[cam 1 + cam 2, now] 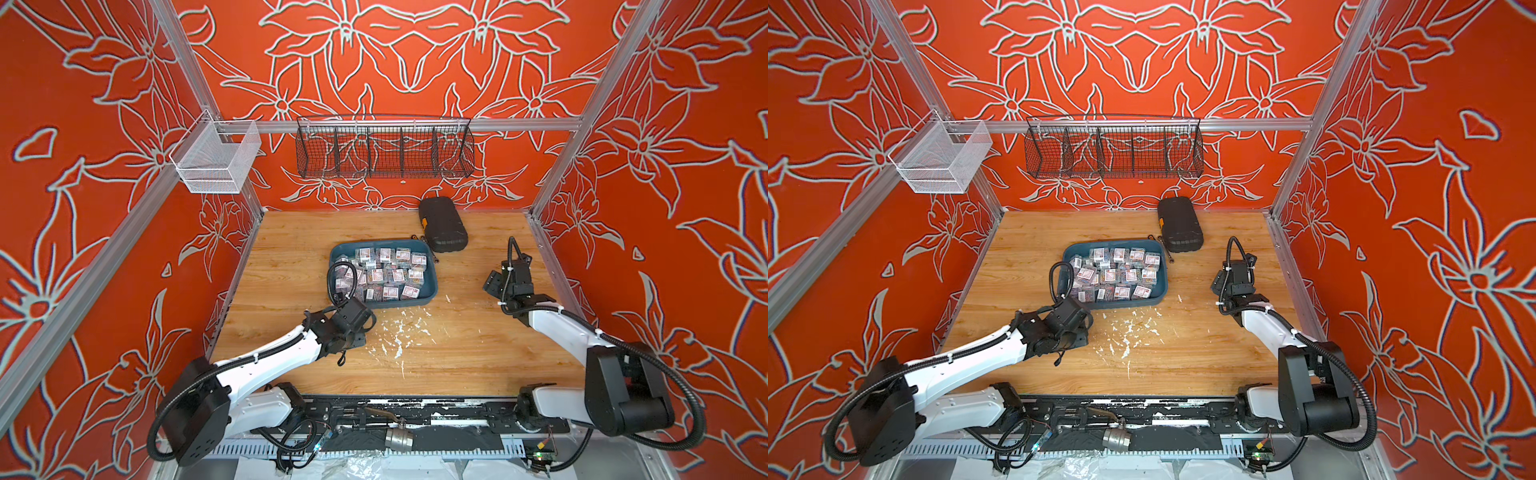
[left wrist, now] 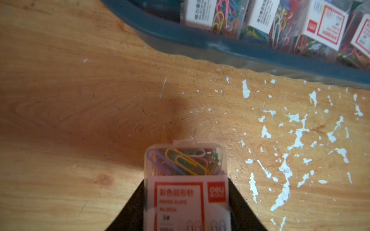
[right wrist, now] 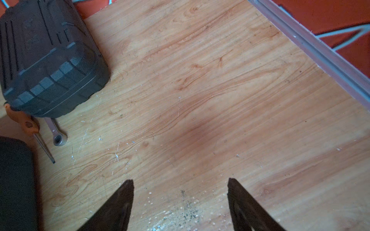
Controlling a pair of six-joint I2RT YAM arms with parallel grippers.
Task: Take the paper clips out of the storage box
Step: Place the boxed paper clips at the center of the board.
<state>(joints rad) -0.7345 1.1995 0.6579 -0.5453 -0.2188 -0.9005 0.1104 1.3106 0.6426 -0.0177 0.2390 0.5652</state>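
Over scuffed tabletop (image 2: 80,120) beside storage box (image 2: 200,43): clear case of paper clips (image 2: 186,180) pinched across its long sides by left fingers (image 2: 132,210). Likely light, rigid, slick. Right fingers (image 3: 120,204) spread, empty.

Left pincer (image 2: 186,185) clamped (arm stretched low and forward), right pincer (image 3: 180,180) spread apart.

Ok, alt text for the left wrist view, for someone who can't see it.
The left claw grips a clear box of coloured paper clips over a wooden table flecked with white chips. Beyond it sits the teal storage box, holding more such boxes.
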